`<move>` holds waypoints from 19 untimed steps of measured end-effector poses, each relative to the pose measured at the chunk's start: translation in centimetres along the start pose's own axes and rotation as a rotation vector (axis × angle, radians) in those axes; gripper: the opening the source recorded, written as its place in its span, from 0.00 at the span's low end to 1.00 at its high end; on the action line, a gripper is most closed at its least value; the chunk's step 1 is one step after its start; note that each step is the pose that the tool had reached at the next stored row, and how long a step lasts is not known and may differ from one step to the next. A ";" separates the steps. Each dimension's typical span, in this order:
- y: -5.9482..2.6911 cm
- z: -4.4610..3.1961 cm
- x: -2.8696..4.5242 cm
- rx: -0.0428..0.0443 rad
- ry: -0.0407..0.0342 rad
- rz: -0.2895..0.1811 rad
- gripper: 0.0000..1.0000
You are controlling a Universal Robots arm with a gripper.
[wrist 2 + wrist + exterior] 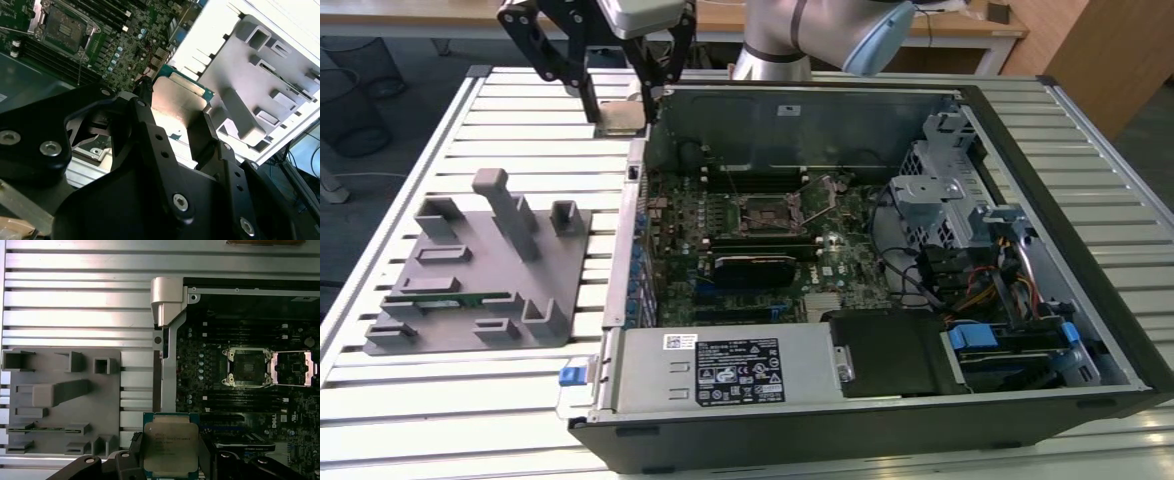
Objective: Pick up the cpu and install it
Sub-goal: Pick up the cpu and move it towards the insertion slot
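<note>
1. My black two-finger gripper [620,108] is clamped on the small flat square cpu with the shiny silver top [170,447], one finger on each side.
2. I see the chip lifted off the slatted metal table [454,420], at the edge of the open black computer case [854,445].
3. The black-framed square socket [247,367] lies well apart from it.

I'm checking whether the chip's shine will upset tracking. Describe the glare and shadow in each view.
Second wrist view: pale glare spreads across the metal top of the cpu, and the table behind it is washed out to white. First wrist view: the cpu top is evenly lit, the computer case interior dark. Exterior view: the motherboard lies shaded by the case walls.
</note>
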State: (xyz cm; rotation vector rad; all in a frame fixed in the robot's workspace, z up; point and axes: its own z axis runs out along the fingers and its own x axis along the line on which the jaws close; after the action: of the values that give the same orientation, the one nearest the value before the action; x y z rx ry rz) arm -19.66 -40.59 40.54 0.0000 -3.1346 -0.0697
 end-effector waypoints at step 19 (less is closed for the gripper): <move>0.00 0.03 -0.45 -0.0001 0.0000 0.000 0.53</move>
State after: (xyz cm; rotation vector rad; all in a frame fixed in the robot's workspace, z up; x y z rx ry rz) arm -19.21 -40.59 40.51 0.0000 -3.1347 -0.0697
